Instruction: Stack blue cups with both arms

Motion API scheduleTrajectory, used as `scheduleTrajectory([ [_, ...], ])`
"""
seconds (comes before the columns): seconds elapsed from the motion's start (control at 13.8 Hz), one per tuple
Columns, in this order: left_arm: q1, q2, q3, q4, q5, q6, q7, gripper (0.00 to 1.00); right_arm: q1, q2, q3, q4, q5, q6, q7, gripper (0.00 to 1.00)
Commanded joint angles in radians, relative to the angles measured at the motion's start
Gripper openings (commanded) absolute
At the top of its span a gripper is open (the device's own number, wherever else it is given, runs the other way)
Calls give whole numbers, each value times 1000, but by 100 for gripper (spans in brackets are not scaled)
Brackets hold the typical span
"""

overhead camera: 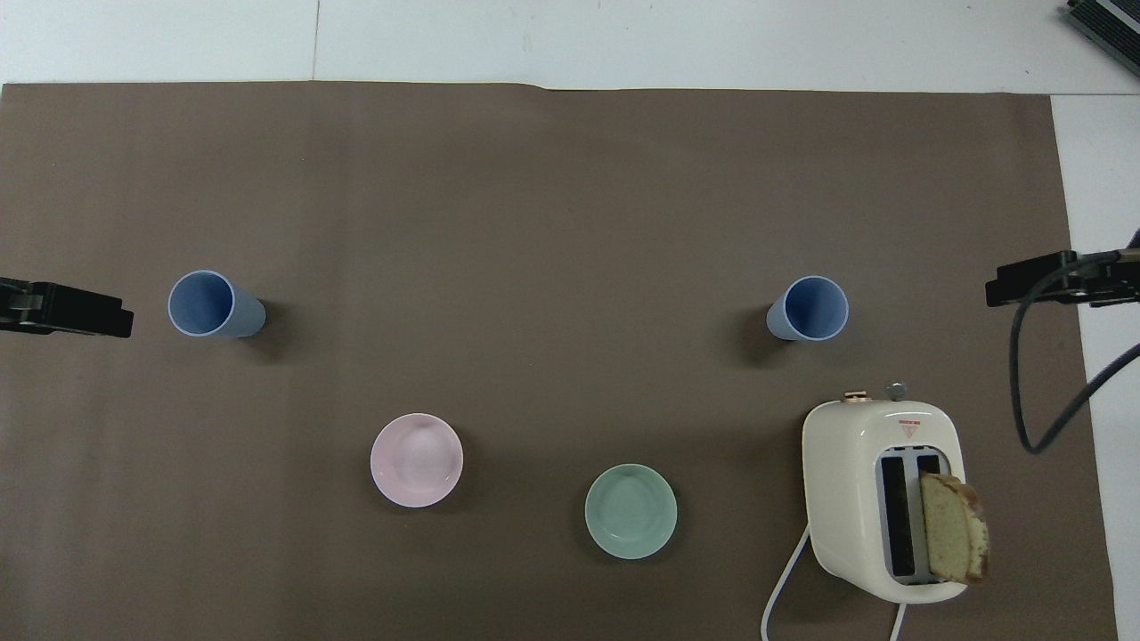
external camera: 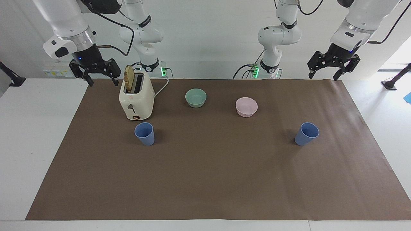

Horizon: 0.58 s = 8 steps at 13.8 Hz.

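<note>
**Blue cups apart, both grippers empty**

Blue cups: two on the brown mat (external camera: 205,179), both upright, mouths up, well apart from each other. One cup (external camera: 144,133) sits toward the right arm's end of the bench (external camera: 29,134), just beside the toaster (external camera: 136,98) and farther from the robots than it. Other cup (external camera: 307,133) sits toward the left arm's end, nothing touching it. Both are about the same way out from the robots.

Between them, nearer to the robots: mint-green bowl (external camera: 196,97) and pink bowl (external camera: 246,106), each alone on the mat, near each other but not touching. Green bowl is the one closer to the toaster. Toaster is cream, two slots, one slice of bread (external camera: 128,79) sticking up out of the slot on the right arm's side; its white cord (external camera: 162,87) trails off toward the robots.

Right gripper (external camera: 100,81): up in the air over the mat's edge at the right arm's end, beside the toaster top, jaws wide, holding nothing.

Left gripper (external camera: 324,77): up in the air over the mat's edge at the left arm's end, jaws wide, holding nothing.

Neither gripper is touching a cup (in the overhead view only the black tips poke in at the frame edges, level with the cups). Cups not yet stacked.
</note>
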Motion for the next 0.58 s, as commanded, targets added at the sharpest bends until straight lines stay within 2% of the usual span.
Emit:
scheduleTrajectory([
  [0.0,-19,-30,8,-29,22,-1,-7,100,-7,-6,9,-12,-5,10,12,100],
  [0.51,-3,-32,16,-31,21,21,1,100,-7,-6,9,-12,-5,10,12,100],
])
